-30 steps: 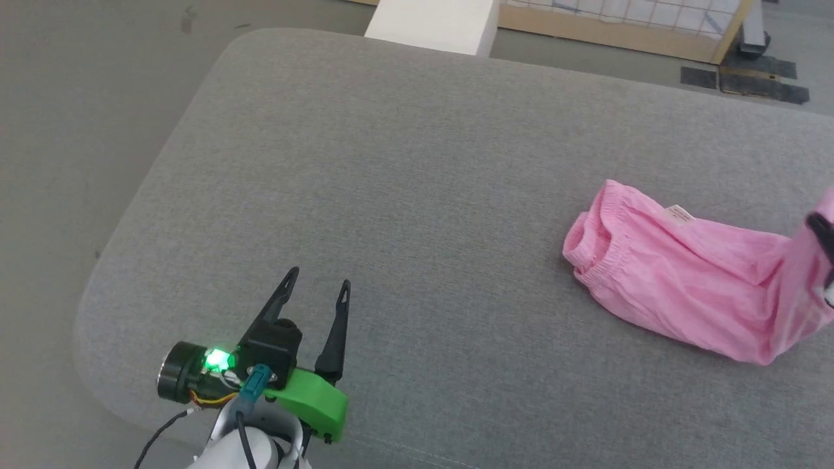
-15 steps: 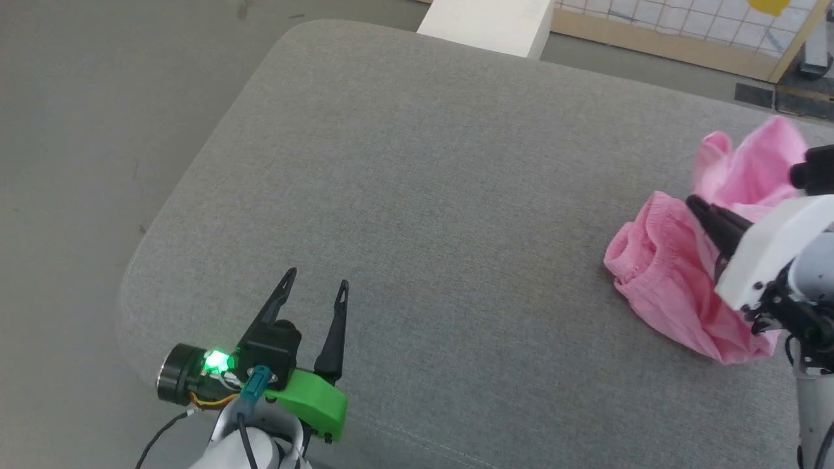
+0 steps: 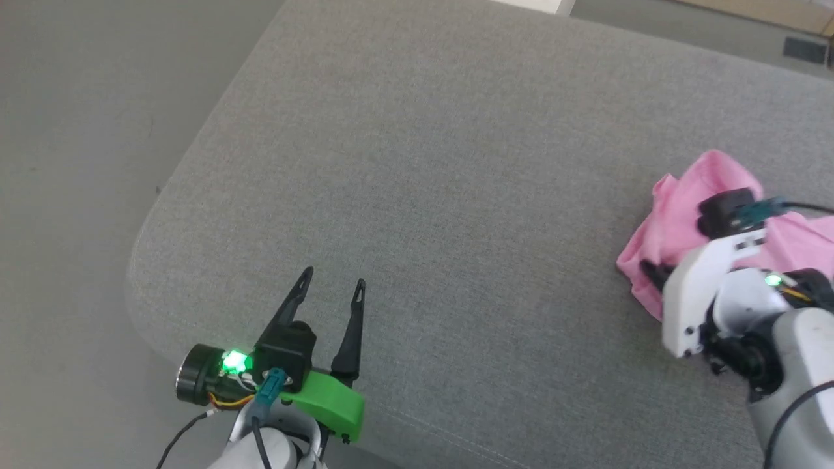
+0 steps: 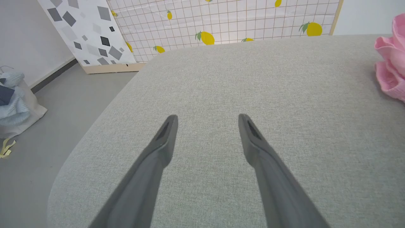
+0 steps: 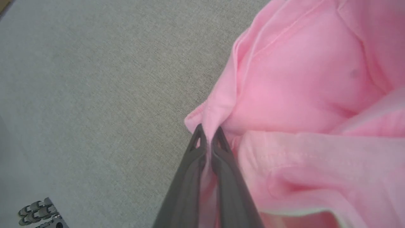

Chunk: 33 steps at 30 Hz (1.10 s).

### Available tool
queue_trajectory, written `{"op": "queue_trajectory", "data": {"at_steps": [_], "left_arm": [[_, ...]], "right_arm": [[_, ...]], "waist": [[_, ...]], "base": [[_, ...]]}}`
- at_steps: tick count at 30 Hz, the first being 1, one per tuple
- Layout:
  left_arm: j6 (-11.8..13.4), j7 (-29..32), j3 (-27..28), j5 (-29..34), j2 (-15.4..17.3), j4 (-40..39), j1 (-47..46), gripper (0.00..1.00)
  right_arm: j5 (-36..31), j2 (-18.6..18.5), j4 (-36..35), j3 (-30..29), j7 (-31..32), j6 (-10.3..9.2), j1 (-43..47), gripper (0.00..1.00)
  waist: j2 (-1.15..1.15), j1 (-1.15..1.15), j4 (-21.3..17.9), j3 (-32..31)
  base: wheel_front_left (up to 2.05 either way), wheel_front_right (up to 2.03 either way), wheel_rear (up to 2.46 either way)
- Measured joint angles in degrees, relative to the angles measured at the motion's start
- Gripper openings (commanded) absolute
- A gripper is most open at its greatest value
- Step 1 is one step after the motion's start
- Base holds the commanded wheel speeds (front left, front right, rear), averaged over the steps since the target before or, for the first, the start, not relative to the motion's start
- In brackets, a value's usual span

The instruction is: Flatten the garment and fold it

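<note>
Head view: a broad grey woven-fabric cushion with rounded corners [image 3: 456, 163] lies before the robot, with smooth grey floor [image 3: 78, 130] past its left edge. In the left wrist view, a white grid-patterned panel printed with yellow lemons [image 4: 227, 22] stands beyond the cushion's far edge. Beside it is a white panel flecked with grey and black angular shapes [image 4: 85, 31], and a pale bag holding pale blue cloth sits on the floor by the wall.

The garment [image 3: 677, 208], a small light-pink piece of thin soft cloth, lies bunched on the right part of the cushion. The right gripper [image 3: 648, 267] reaches into its left side. In the right wrist view, the gripper's [image 5: 208, 128] two dark fingers are pressed together with a fold of the pink cloth's [image 5: 300, 79] edge pinched between the tips. The left gripper [image 3: 333, 277] stands with its fingers spread wide and holds nothing, above the near left part of the cushion. It is well apart from the garment, which shows at the right edge [image 4: 390, 63] of the left wrist view.
</note>
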Motion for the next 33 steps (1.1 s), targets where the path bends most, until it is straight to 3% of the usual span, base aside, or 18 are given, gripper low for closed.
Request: {"op": "queue_trajectory", "data": {"at_steps": [4,5,6,7,17,22,27,33], "left_arm": [[-0.08,-0.08,-0.16,0.0,-0.42,0.87,-0.14,1.0],[-0.1,-0.08,-0.16,0.0,-0.46,1.07,-0.24,1.0],[-0.12,-0.09,-0.13,-0.01,-0.47,1.27,-0.32,1.0],[-0.14,-0.09,-0.14,-0.04,-0.48,1.46,-0.37,1.0],[-0.8,0.29,0.6,-1.18,0.77,1.86,-0.53,1.0],[-0.51,0.67,2.23,-3.11,2.09,0.89,-0.5,1.0],[0.48,0.86,4.35,-4.19,3.41,-0.57,-0.36,1.0],[0.96,0.85,5.48,-4.87,4.58,-1.79,0.35,1.0]], "right_arm": [[0.38,-1.41,1.2,4.66,-1.11,0.0,-0.04,0.0],[0.64,-1.64,1.45,5.45,-1.41,0.0,-0.06,0.07],[0.7,-1.98,1.49,6.3,-2.08,0.0,-0.09,0.78],[1.18,-2.04,1.69,6.58,-2.83,0.0,-0.2,1.0],[8.12,-5.69,-4.71,10.62,-7.55,0.0,-3.37,1.0],[7.51,-9.99,-8.09,8.09,-13.96,0.0,-7.02,1.0],[2.91,-13.91,-8.33,3.69,-22.93,0.0,-7.73,1.0],[-1.34,-14.18,-7.83,-4.49,-31.85,0.0,-2.23,1.0]], "waist": [[0.0,0.0,0.07,0.48],[0.0,0.0,0.0,0.37],[0.0,0.0,-0.12,0.18],[0.0,0.0,-0.3,-0.08],[0.0,0.0,-4.23,-4.02],[0.0,0.0,-7.24,-5.86],[0.0,0.0,-10.79,-7.09],[0.0,0.0,-14.62,-7.8]], "base": [[0.0,0.0,0.0],[0.0,0.0,0.0],[0.0,0.0,0.0],[0.0,0.0,0.0],[0.0,0.0,0.0],[0.0,0.0,0.0],[0.0,0.0,0.0],[0.0,0.0,0.0]]}}
